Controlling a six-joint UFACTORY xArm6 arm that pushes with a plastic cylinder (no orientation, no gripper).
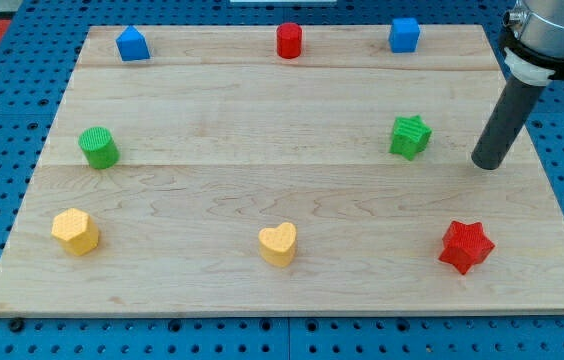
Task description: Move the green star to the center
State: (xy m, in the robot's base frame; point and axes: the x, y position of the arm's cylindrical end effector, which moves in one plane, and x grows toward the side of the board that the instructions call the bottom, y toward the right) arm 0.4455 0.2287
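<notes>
The green star (411,136) lies on the wooden board (262,150) at the view's right, a little above mid height. My tip (486,163) rests on the board to the right of the star and slightly lower, with a clear gap between them. The dark rod rises from the tip toward the view's top right corner.
A red star (465,246) lies at the lower right. A yellow heart (278,243) and a yellow hexagon-like block (75,231) lie along the bottom. A green cylinder (98,147) is at the left. A blue block (133,44), a red cylinder (289,41) and a blue cube (404,34) line the top.
</notes>
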